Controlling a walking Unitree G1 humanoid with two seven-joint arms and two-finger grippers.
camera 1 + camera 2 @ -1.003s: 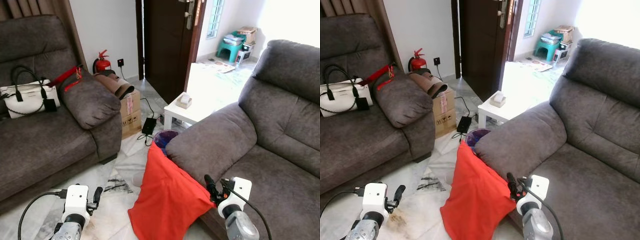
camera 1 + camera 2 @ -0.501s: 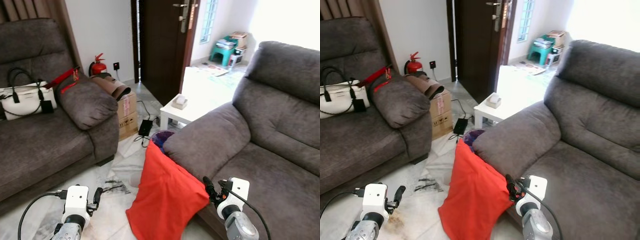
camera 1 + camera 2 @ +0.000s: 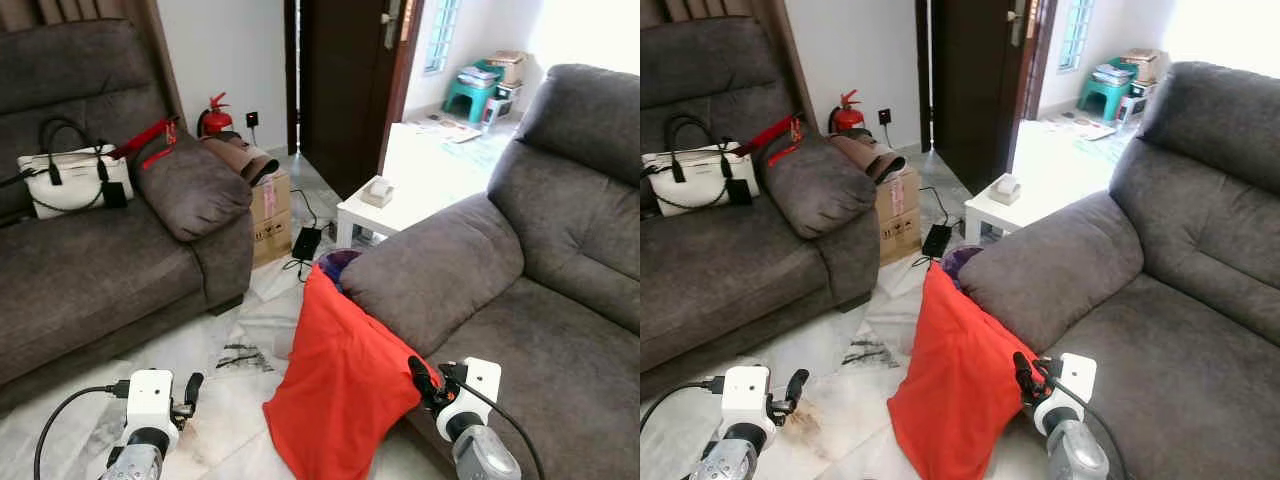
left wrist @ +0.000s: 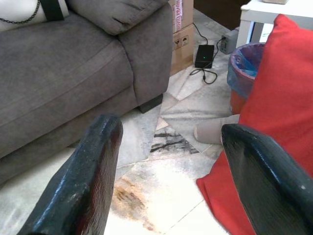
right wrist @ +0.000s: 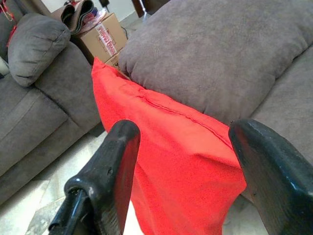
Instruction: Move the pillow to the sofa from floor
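Note:
A red pillow [image 3: 340, 385] stands on the tiled floor, leaning against the front of the right grey sofa's armrest [image 3: 430, 275]. My right gripper [image 3: 424, 380] is low at the pillow's right corner, fingers open with the pillow's edge [image 5: 186, 147] just beyond them. Down at the lower left my left gripper [image 3: 190, 390] hangs over the floor, open, and its wrist view has the pillow [image 4: 274, 98] off to one side.
A second grey sofa [image 3: 90, 270] on the left carries a white handbag [image 3: 70, 180]. Between the sofas are a cardboard box [image 3: 268, 205], a black adapter with cable [image 3: 304, 243], a purple bin [image 3: 335, 262] behind the pillow, and a white side table [image 3: 385, 205].
The camera has shifted, so the whole scene moved slightly. Both grippers have moved, and the pillow still leans on the armrest.

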